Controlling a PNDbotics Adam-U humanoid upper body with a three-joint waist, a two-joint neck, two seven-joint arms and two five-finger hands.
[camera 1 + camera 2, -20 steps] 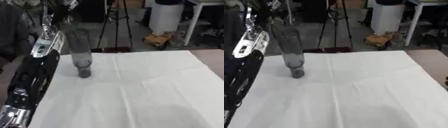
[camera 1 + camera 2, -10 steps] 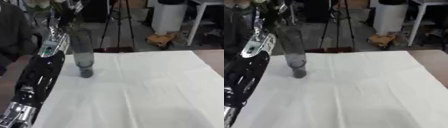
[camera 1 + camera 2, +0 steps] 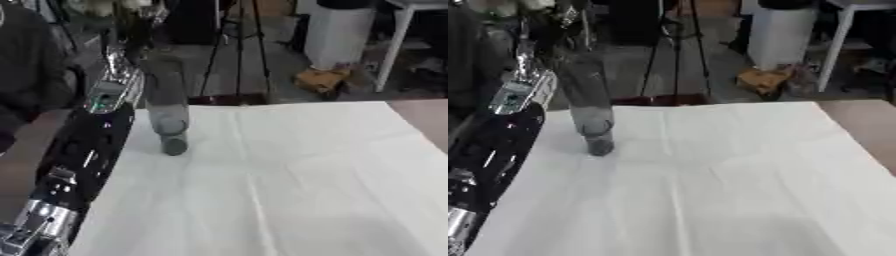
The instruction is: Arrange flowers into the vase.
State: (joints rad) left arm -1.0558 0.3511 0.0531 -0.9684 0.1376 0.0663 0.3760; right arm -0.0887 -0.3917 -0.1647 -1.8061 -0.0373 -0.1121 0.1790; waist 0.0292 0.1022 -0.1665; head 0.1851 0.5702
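A white cloth [image 3: 289, 175] covers the worktop [image 3: 424, 117]. The robot's left arm [image 3: 83, 150] stretches along the cloth's left edge to the top left corner. The tall grey vase [image 3: 166, 107] stands upright near that edge. The left robot hand [image 3: 131, 20] is above the vase; I cannot tell its fingers' state.

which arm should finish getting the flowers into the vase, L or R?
Left, probably. The left arm stretches up the table's left side to the vase, and its hand is already above the vase's mouth with pale flowers beside it. The right hand shows in neither view.
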